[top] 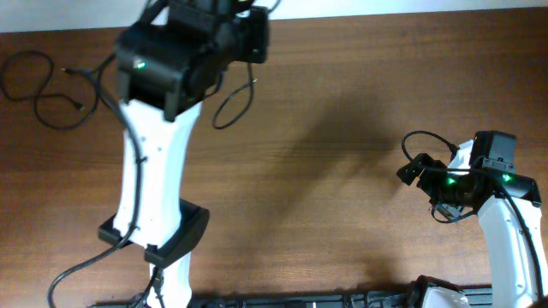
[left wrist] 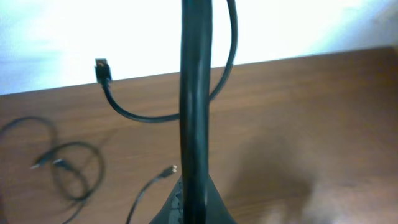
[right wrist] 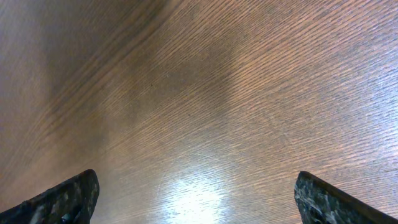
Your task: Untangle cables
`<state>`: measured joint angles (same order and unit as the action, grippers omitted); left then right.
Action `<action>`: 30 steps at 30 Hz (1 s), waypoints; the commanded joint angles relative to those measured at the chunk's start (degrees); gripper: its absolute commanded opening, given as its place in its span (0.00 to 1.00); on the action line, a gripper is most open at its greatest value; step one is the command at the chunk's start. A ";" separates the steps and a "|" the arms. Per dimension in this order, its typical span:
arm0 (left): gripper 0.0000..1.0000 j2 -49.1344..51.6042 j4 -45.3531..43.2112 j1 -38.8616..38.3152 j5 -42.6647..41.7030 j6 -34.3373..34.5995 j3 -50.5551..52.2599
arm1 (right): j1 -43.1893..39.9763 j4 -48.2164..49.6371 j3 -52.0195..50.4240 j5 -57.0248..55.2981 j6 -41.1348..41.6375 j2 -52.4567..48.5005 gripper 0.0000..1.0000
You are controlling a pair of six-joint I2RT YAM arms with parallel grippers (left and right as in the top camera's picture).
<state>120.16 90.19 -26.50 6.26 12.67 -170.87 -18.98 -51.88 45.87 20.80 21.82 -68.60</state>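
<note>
In the left wrist view my left gripper (left wrist: 195,190) is shut on a black cable (left wrist: 195,93) that runs straight up from the jaws. The same cable loops round to a USB plug (left wrist: 102,70) hanging above the table. From overhead its loop (top: 232,104) dangles beside the left arm near the table's far edge. Other thin cables (top: 44,89) lie coiled on the wood at far left, also visible as cables (left wrist: 68,171) from the wrist, one ending in a small plug (left wrist: 169,170). My right gripper (right wrist: 199,199) is open over bare wood, far right (top: 414,169), with nothing between its fingers.
A brown wooden table (top: 342,103) has its far edge running along the top. The left arm's base (top: 154,239) stands front left with a thick wire (top: 81,272) trailing from it. The right arm (top: 505,222) carries its own wire loop (top: 428,137).
</note>
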 commanded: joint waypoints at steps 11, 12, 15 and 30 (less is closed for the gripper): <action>0.00 -1.90 6.51 9.57 16.72 12.17 -0.59 | -0.17 0.02 0.44 -0.52 -0.55 0.63 0.99; 0.00 -1.90 6.51 10.97 16.74 12.17 -0.48 | -0.17 0.02 0.44 -0.52 -0.55 0.63 0.99; 0.00 -1.90 6.51 13.38 16.74 12.17 -0.02 | -0.17 0.02 0.44 -0.50 -0.55 0.63 0.99; 0.00 -1.90 6.54 27.10 20.44 17.18 19.43 | -0.17 0.02 0.44 -0.52 -0.55 0.63 0.99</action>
<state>119.02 96.66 -2.31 22.74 25.87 -155.74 -18.98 -51.88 45.87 20.80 21.82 -68.60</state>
